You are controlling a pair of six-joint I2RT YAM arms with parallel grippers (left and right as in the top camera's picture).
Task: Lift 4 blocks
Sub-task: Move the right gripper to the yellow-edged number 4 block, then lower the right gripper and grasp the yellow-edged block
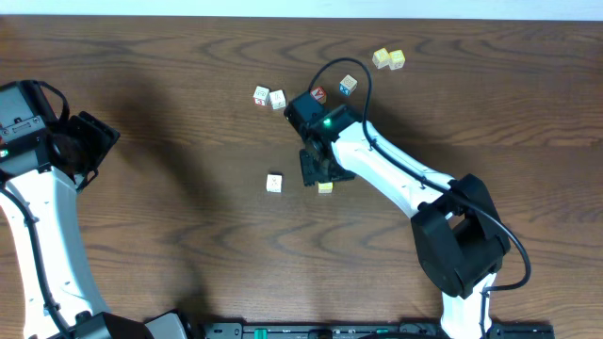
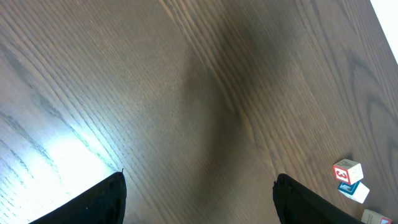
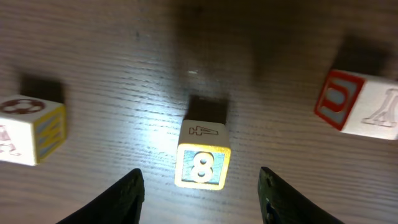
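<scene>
Dark brown wood covers the table (image 1: 170,141) in every view. Over it the right gripper (image 3: 200,186) hangs, and the number-eight block (image 3: 202,163) sits on the table right between its two fingers (image 3: 124,199). The fingers are apart, with a gap on each side of the block, and they hold nothing. A cube has no long side, and it sits square to them. Going straight down and squeezing should work. How high the gripper hangs is hard to tell. The right arm (image 1: 396,174) reaches out to the middle and is the nearer one. The left gripper (image 2: 199,183) is far off, spread wide and empty.
</scene>
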